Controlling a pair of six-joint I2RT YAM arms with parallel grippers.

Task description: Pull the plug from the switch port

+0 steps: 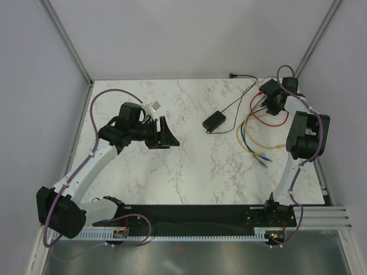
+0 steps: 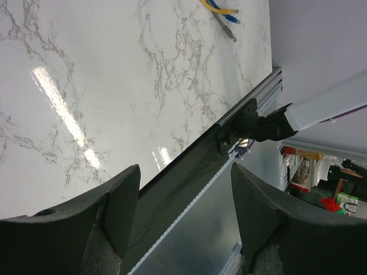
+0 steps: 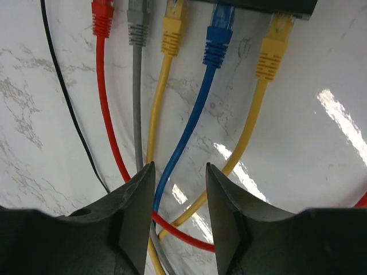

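In the right wrist view, the black edge of the switch (image 3: 269, 4) runs along the top. Several plugs sit in its ports: red (image 3: 102, 17), grey (image 3: 137, 26), yellow (image 3: 172, 28), blue (image 3: 218, 34) and a second yellow (image 3: 272, 48). My right gripper (image 3: 179, 166) hovers just short of them, its jaws partly apart and gripping nothing. The blue cable (image 3: 178, 154) runs down through the gap beneath them. In the top view the right gripper (image 1: 268, 100) covers the switch at the far right. My left gripper (image 1: 169, 134) hangs open and empty over the left of the table.
A small black power brick (image 1: 214, 122) with a thin black cord lies mid-table. Red (image 1: 269, 123), yellow (image 1: 252, 146) and blue cables loop toward the right arm, with loose ends (image 1: 262, 159) on the marble. Walls close in the back and sides.
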